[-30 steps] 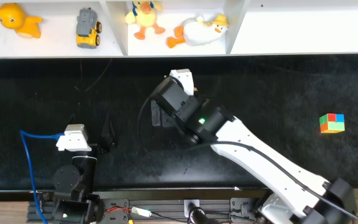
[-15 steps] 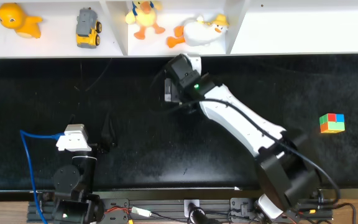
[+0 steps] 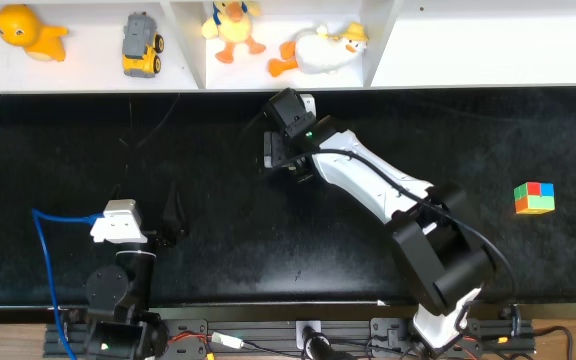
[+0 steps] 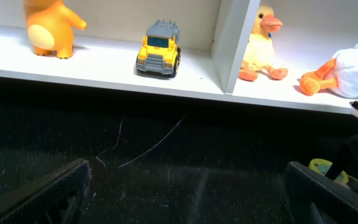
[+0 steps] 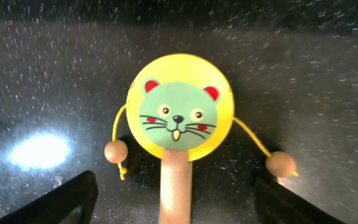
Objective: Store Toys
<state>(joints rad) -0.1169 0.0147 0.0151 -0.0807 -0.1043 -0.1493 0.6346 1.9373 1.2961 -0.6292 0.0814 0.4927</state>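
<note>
right gripper [image 5: 174, 180]: wide, straddling the handle of the rattle [image 5: 180, 118], apparently lined up for a pinch | rattle: flat on worktop [image 3: 68, 140], 12 o'clock near shelf [image 3: 488, 50] | left gripper [image 4: 186, 168]: wide, parked at 8 o'clock

A rattle drum [image 5: 180, 118] lies flat and face up on the black table [image 3: 88, 130]: a yellow disc with a green mouse face, a wooden handle, and two wooden beads on yellow strings flung out to either side. A multicoloured cube [image 3: 534, 198] sits near the table's right edge, well apart from the other toys. On the white shelf [image 3: 468, 60] along the far edge, the left compartment holds an orange dinosaur figure and, beside it, a yellow truck [image 3: 142, 45] standing on its wheels. The middle compartment holds a yellow plush duck [image 3: 233, 28] sitting upright and a white plush bird [image 3: 323, 50] lying on its side, orange feet toward the duck.
</note>
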